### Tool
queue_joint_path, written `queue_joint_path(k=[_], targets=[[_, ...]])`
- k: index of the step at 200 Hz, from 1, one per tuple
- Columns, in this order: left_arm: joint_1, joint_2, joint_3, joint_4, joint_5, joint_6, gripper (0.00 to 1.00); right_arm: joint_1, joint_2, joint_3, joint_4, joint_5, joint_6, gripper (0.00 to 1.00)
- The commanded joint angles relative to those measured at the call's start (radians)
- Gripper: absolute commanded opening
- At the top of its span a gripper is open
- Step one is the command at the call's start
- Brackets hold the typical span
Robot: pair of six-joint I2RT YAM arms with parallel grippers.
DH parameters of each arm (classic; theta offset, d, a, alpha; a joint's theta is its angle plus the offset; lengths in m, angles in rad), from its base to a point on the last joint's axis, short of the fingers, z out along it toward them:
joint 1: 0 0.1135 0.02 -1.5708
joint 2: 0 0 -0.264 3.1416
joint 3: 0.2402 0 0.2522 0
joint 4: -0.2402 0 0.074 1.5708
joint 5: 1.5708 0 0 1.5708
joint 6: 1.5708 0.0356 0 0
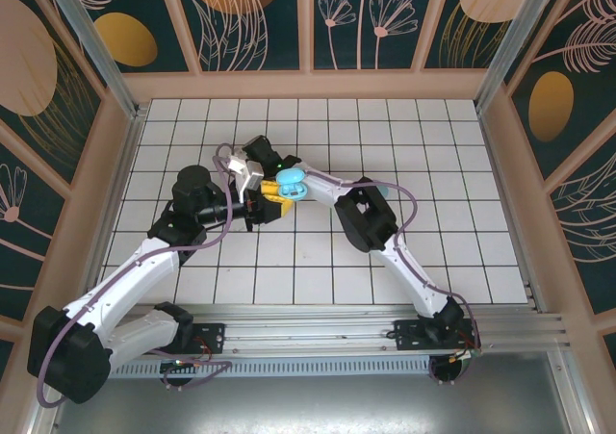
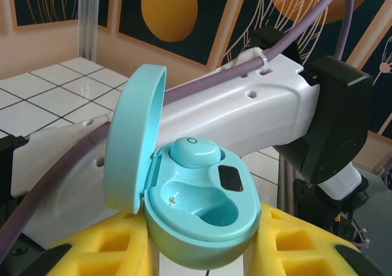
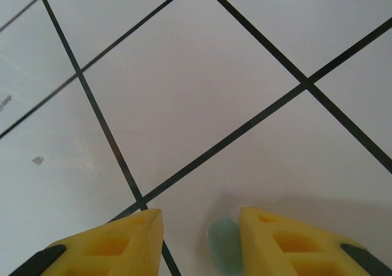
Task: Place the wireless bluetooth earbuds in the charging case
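My left gripper is shut on the open light-blue charging case, its yellow fingers pressing on both sides. The lid stands up on the left. One earbud sits in the far slot, and the near slot is empty. From above, the case hangs over the middle of the tiles. My right gripper is open just above the tiles. A second light-blue earbud lies between its fingers, beside the right fingertip.
The right arm's white link and purple cable cross close behind the case. A small light-blue piece lies beside the right arm's elbow. White tiled floor is walled on three sides.
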Motion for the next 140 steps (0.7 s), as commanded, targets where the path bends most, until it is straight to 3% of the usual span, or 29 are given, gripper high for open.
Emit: queue_joint_path(k=[1, 83, 140], targets=[[0.006, -0.019, -0.009, -0.004, 0.003, -0.002, 0.21, 0.008, 0.028, 0.04, -0.066, 0.069, -0.099, 0.38], [0.007, -0.012, -0.002, -0.01, -0.007, 0.004, 0.21, 0.022, 0.043, 0.063, -0.134, 0.171, -0.168, 0.39], [0.006, -0.017, 0.01, -0.03, -0.015, 0.01, 0.21, 0.015, 0.029, 0.05, -0.129, 0.166, -0.137, 0.27]])
